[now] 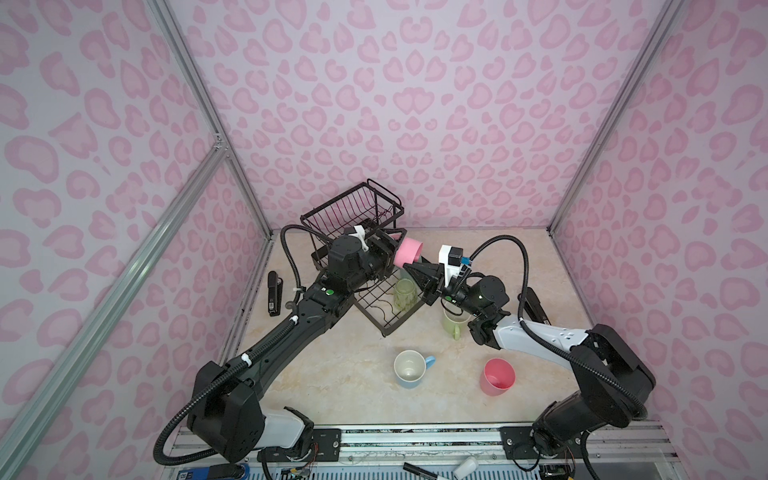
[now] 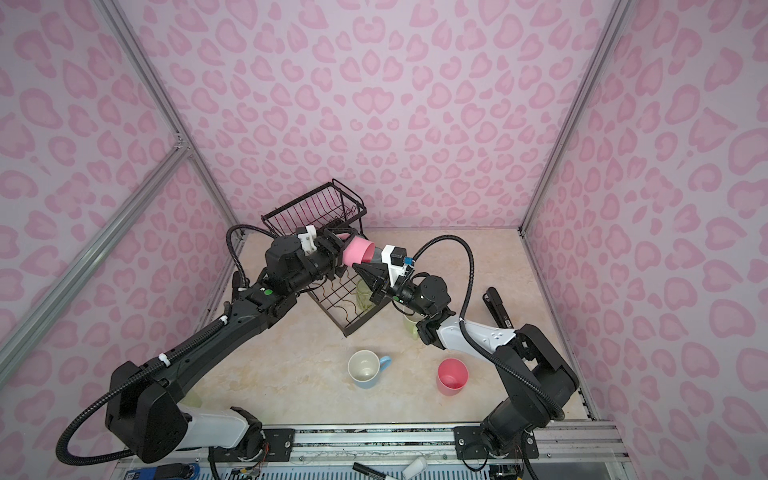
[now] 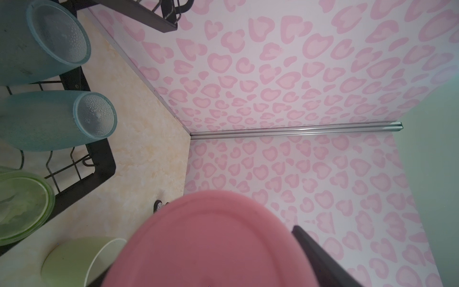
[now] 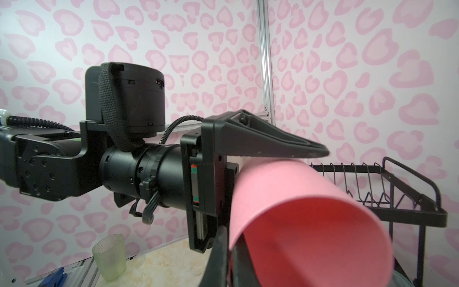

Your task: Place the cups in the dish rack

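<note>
A pink cup [image 1: 409, 251] [image 2: 360, 249] [image 4: 310, 211] hangs sideways over the black wire dish rack [image 1: 353, 208], between both arms. My left gripper [image 1: 395, 251] straddles its base, one finger [image 4: 273, 144] lying on the wall. My right gripper [image 1: 412, 267] is shut on its rim, one finger inside. Two blue-grey tumblers [image 3: 44, 42] [image 3: 57, 119] and a green tumbler [image 1: 404, 295] stand in the lower tray [image 1: 386, 322]. A lime mug [image 1: 455, 326], a light-blue mug [image 1: 411, 368] and a second pink cup [image 1: 497, 377] stand on the table.
Another green tumbler [image 4: 109, 256] stands on the table by the left arm's base. Black stapler-like tools lie at the left wall [image 1: 274, 297] and under the right arm [image 1: 534, 309]. A marker [image 1: 424, 469] and a white bottle [image 1: 465, 467] lie on the front rail.
</note>
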Robot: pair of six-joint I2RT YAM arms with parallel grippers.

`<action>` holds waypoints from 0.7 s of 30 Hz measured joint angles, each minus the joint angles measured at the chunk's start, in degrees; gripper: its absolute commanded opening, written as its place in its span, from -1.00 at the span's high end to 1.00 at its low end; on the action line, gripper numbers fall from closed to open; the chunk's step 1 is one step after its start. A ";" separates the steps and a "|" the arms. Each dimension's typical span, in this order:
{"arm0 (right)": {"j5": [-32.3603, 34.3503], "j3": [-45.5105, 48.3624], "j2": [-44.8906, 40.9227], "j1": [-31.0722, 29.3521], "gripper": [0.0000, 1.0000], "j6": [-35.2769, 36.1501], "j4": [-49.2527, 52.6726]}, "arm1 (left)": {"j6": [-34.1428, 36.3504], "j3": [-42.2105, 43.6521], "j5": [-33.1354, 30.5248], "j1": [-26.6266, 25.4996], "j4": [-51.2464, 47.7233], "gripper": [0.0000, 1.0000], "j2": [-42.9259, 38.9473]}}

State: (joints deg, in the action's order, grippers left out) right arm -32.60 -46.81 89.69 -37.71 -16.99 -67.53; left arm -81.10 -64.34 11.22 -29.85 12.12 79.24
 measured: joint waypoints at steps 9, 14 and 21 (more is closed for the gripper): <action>-0.20 0.11 -0.15 0.07 1.00 -0.15 0.04 | 0.98 0.15 -0.31 0.87 -0.04 -0.80 -0.85; -0.35 0.22 -0.26 0.07 1.00 -0.15 0.07 | 1.16 0.17 -0.33 1.29 -0.04 -0.68 -0.94; -0.50 0.09 -0.04 0.07 1.00 -0.15 -0.31 | 1.27 0.17 -0.26 1.36 -0.04 -0.44 -0.85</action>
State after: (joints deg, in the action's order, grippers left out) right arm -33.10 -46.72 89.65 -37.65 -17.15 -67.83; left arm -79.83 -64.16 10.96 -28.49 12.08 78.39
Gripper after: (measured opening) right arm 0.050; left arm 0.746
